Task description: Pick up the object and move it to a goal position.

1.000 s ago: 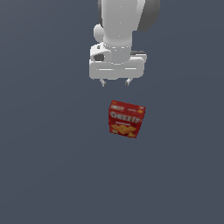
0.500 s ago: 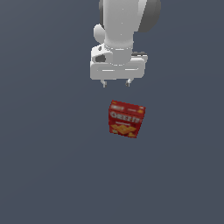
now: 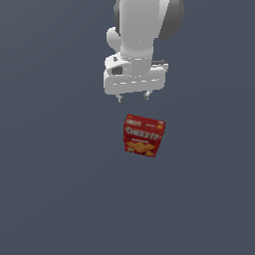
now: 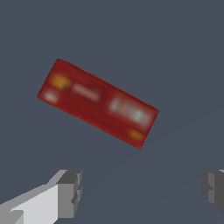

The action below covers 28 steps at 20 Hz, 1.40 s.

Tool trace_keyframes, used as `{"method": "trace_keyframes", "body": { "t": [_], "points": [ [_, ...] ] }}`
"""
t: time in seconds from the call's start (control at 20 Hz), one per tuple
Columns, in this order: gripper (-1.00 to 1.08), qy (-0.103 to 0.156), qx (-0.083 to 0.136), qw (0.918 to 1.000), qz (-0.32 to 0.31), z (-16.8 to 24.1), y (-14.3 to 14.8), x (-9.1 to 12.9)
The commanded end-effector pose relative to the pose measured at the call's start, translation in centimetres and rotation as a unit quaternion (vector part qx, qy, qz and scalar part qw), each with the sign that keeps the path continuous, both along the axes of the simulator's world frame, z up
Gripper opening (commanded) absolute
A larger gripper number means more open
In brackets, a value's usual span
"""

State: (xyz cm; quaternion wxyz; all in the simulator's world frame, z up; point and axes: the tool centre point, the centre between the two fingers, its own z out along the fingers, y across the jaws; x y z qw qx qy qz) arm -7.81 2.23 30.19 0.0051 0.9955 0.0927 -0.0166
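Red cardboard box (image 3: 144, 135), just one, standing on the plain grey floor (image 3: 55, 189) below the arm. Not touched yet. Turned a bit crooked next to the claw, seen best from the wrist view (image 4: 98, 103).

One white arm (image 3: 142, 30), one claw (image 3: 132, 97), two small fingers (image 4: 70, 193) held wide apart with nothing between them. Hanging up above the box and a little off to one side (toward the exterior view's left).

Could go wrong: coming straight down from here and bumping a finger onto the top edge, tipping the box over. Could also pinch across a corner because of the crooked turn, letting it slip or twist out when lifted. Better to line up and turn first. No goal mark to see.
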Motion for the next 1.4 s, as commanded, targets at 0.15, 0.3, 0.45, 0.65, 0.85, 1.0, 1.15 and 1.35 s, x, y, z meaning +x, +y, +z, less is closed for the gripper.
{"method": "trace_keyframes", "body": {
  "t": [0.15, 0.3, 0.45, 0.65, 0.85, 1.0, 1.15, 1.35],
  "points": [
    [1.0, -0.001, 0.002, 0.9986, 0.054, -0.5, 0.4, 0.5],
    [1.0, -0.001, 0.003, 0.9958, 0.092, -0.9, 0.7, 0.9],
    [1.0, -0.002, 0.004, 0.9911, 0.133, -1.4, 1.0, 1.3],
    [1.0, -0.003, 0.005, 0.9821, 0.188, -1.9, 1.5, 1.8],
    [1.0, -0.004, 0.007, 0.9701, 0.242, -2.5, 1.9, 2.3],
    [1.0, -0.005, 0.008, 0.9592, 0.283, -3.0, 2.3, 2.7],
    [1.0, -0.005, 0.009, 0.9465, 0.322, -3.4, 2.6, 3.0],
    [1.0, -0.007, 0.01, 0.9271, 0.374, -4.0, 3.1, 3.5]
  ]
}}
